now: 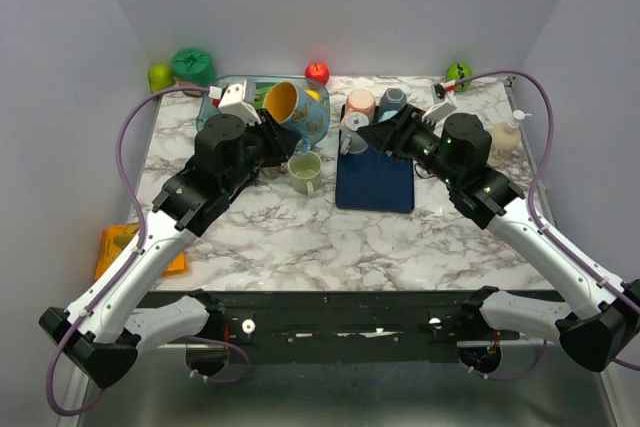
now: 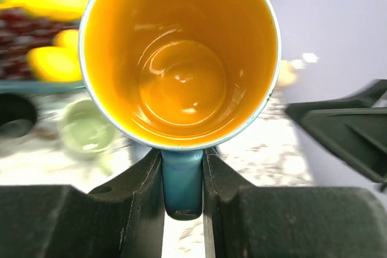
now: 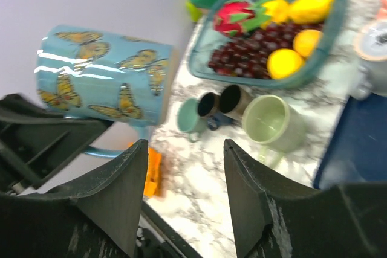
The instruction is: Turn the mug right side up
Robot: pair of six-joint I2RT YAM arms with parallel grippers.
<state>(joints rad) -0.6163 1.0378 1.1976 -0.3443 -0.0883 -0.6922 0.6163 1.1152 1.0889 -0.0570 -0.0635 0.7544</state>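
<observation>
Pale lilac walls box in a marble worktop (image 1: 300, 237), with the two arms reaching in from the near edge. At the back there's a teal fruit tray (image 1: 222, 84), and to its right a dark blue mat (image 1: 375, 182).

The butterfly mug (image 1: 290, 107) is up in the air in front of that tray, not touching the worktop at all. The left arm's fingers (image 2: 151, 179) are clamped on its blue handle (image 2: 182, 182), one on each side. It lies roughly on its side, with the orange inside facing the left wrist camera and the butterflies showing side-on in the right wrist view.

So by the look of it the flip is about halfway. The mug is picked up and tipped off its rim, but the mouth isn't facing up yet. What's left is finishing the roll, setting it down on its base and letting go.

The right arm's fingers (image 3: 130, 173) are spread wide with nothing between them, hanging near the back end of the mat and not doing much.

Smaller stuff: there's a pale green cup (image 1: 305, 172) just under the mug, so the landing spot looks a bit tight.

Hard to see: the mug's base shows only edge-on, in the right wrist view. The wrist views are blurry beyond the mug. In the right wrist view a teal cup and a couple of dark cups (image 3: 221, 102) sit beside the green one, but it's impossible to say whether they touch.
</observation>
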